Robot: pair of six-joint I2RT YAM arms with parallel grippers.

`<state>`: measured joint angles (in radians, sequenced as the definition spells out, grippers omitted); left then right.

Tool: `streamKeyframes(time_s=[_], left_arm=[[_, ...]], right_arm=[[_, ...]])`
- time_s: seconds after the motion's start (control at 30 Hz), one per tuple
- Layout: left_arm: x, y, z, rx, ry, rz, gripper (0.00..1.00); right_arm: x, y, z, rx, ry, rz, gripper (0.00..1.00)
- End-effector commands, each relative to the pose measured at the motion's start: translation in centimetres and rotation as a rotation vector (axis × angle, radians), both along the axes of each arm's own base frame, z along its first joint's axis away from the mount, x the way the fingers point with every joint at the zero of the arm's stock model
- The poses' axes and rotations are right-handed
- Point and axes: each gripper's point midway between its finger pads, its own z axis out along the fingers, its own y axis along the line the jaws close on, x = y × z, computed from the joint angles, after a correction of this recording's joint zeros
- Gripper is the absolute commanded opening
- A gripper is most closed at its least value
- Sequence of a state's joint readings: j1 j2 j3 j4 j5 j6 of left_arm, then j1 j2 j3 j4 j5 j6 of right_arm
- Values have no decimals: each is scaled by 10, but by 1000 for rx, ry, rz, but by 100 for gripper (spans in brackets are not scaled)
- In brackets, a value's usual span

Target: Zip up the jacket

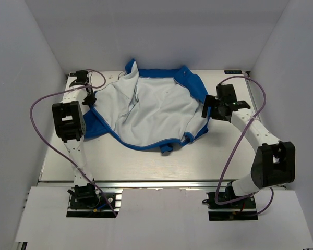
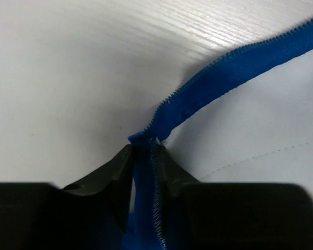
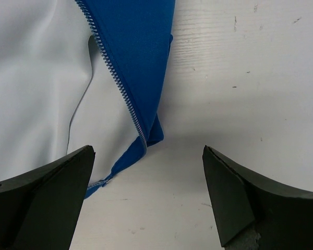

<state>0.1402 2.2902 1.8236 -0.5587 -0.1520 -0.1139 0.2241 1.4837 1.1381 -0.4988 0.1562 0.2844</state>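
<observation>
The bright blue jacket (image 1: 151, 109) lies spread open on the table, white lining up, its blue zipper edges along both sides. My left gripper (image 1: 90, 99) sits at the jacket's left edge. In the left wrist view its fingers (image 2: 144, 148) are pinched on the blue zipper band (image 2: 224, 78), teeth running between the jaws. My right gripper (image 1: 204, 109) is at the jacket's right edge. In the right wrist view it (image 3: 148, 151) stands wide open above the table, with a folded corner of the zipper edge (image 3: 141, 41) just ahead of the fingertips and untouched.
The white table (image 1: 146, 164) is walled in by white panels at the back and both sides. Purple cables (image 1: 39, 104) loop beside each arm. A small blue tab of the jacket (image 1: 166, 149) pokes out toward the near edge.
</observation>
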Motion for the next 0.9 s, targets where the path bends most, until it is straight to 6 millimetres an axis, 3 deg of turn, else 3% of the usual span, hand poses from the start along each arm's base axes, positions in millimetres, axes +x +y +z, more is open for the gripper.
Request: streamKeyframes(time_s=[0.0, 0.03, 0.07, 0.17, 0.23, 0.27, 0.33, 0.37, 0.47, 0.5, 0.57, 0.6, 0.67, 0.7, 0.77, 0.8, 0.87], left_arm=[[-18, 18, -18, 67, 116, 70, 30], [-17, 19, -22, 65, 138, 75, 21], [-16, 17, -24, 50, 140, 81, 3], [-10, 11, -11, 13, 111, 90, 0], [-3, 9, 10, 1, 57, 92, 0], [4, 7, 39, -12, -8, 94, 0], [12, 0, 76, -42, -92, 71, 0], [17, -4, 118, -53, -175, 52, 0], [12, -27, 176, -76, -282, 3, 0], [2, -52, 206, -71, -333, -43, 0], [-8, -79, 231, -15, -394, -90, 0], [-22, -127, 244, -10, -426, -177, 0], [-40, -159, 247, 16, -433, -204, 0], [-55, -197, 233, -1, -406, -277, 0], [-75, -229, 232, -34, -409, -316, 0], [-91, -263, 227, -50, -398, -388, 0], [-111, -288, 209, -34, -361, -401, 0]], right_arm=[[-3, -7, 15, -12, -51, -13, 89], [-4, -8, 17, -14, -57, -11, 89], [-4, -9, 18, -18, -60, -15, 89], [-5, -7, 23, -4, -71, -7, 89], [-5, -6, 26, 3, -82, 0, 89], [-5, -7, 26, -1, -81, -2, 89], [-8, -10, 22, -14, -61, -13, 89], [-9, -11, 19, -18, -51, -20, 89], [-18, -10, 7, -15, -5, -15, 89], [-19, -11, 5, -16, 0, -7, 89], [-28, -10, -2, -10, 19, -7, 89], [-30, -11, -5, -6, 24, -13, 89], [-38, -11, -9, 4, 35, -17, 89], [-41, -10, -9, 9, 37, -19, 89], [-45, -10, -8, 24, 33, -27, 89], [-50, -9, -11, 31, 45, -29, 89], [-55, -8, -11, 54, 44, -44, 89]])
